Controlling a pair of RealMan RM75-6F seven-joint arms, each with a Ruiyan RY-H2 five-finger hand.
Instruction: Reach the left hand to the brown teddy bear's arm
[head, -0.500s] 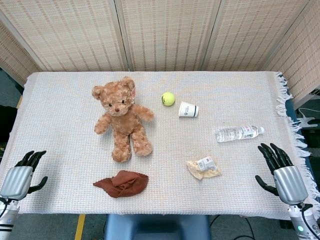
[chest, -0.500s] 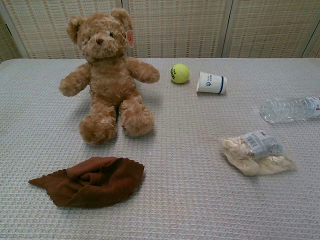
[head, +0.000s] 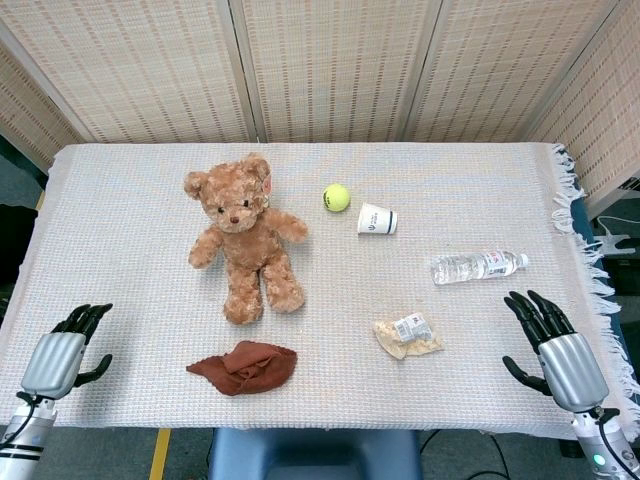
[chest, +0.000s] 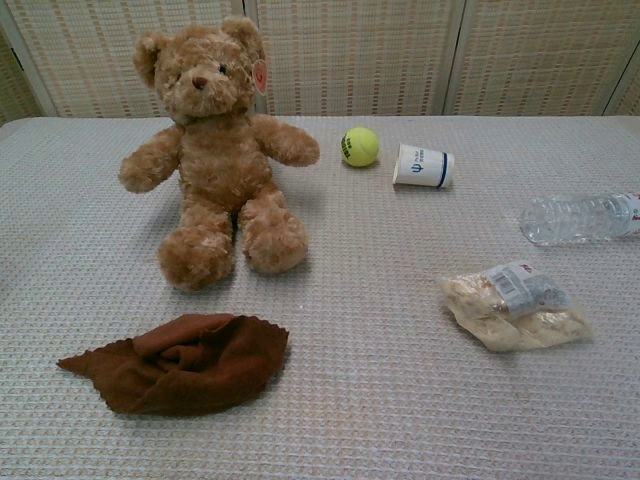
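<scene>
The brown teddy bear (head: 243, 236) sits upright at the table's left middle, arms spread; its near-left arm (head: 204, 249) points toward the left edge. The chest view shows the bear (chest: 213, 160) and that arm (chest: 150, 161) too. My left hand (head: 62, 352) hovers at the front left corner, fingers apart and holding nothing, well short of the bear. My right hand (head: 557, 345) is at the front right edge, fingers spread, empty. Neither hand appears in the chest view.
A brown cloth (head: 243, 366) lies crumpled in front of the bear. A tennis ball (head: 336, 197), a tipped paper cup (head: 377, 219), a plastic bottle (head: 478, 266) and a bagged snack (head: 407, 336) lie to the right.
My left hand has moved right and slightly forward over the table's front left corner. The right hand shifted a little left. The objects stayed put.
</scene>
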